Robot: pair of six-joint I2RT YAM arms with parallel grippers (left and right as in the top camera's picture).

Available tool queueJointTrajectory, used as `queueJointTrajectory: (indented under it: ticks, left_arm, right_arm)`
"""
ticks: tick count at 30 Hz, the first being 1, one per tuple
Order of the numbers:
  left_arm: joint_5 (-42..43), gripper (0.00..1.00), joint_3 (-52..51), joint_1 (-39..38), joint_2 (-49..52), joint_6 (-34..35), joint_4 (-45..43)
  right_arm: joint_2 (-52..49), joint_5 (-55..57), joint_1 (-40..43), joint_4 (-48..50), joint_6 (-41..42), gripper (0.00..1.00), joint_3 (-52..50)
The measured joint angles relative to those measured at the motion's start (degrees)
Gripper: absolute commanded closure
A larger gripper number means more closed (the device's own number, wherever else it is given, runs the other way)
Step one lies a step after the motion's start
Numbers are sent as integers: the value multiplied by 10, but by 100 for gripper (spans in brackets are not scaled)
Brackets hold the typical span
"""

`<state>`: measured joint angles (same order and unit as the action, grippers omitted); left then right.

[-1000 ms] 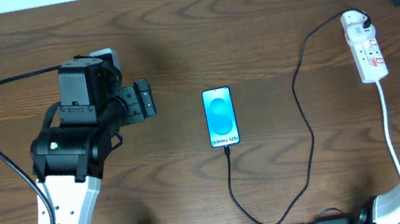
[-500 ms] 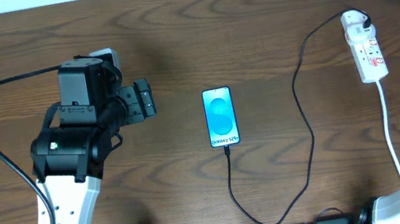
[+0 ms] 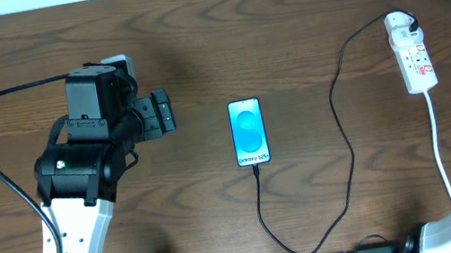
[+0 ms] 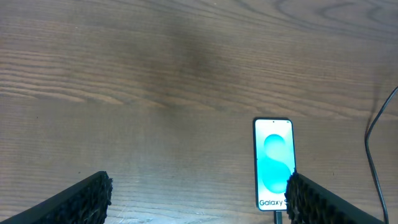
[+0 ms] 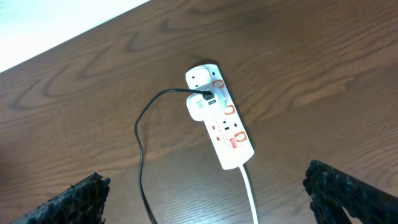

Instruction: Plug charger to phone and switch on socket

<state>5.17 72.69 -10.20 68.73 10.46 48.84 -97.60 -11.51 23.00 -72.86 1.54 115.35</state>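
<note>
Socket: white elongated plastic power strip point(image 3: 411, 53), far right on the worktop point(image 3: 194, 41); we judge it light and slide-prone, so press from above.
Left end effector point(image 4: 196, 199): spread, empty.
Right end effector point(image 5: 211, 202): spread, empty.

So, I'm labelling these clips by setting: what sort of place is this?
Likely a robot lab bench: a dark wooden table, two black-and-white robot arms, and only a lit slim smartphone, thin black cable and white power strip.
</note>
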Motion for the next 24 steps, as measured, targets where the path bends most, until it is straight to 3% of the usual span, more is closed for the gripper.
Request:
queueJointTrajectory:
  ticks: [15,20,24]
  left_arm:
    - [0,11,-10,0,-42,0,-4]
    - [-9,11,-91,0,-123,0,-10]
    - [-10,11,-197,0,-189,0,-105]
  right_arm:
    - [0,0,0,0,0,1,0]
    - [0,0,0,-1,1,1,0]
    - [0,0,0,-2,4,1,0]
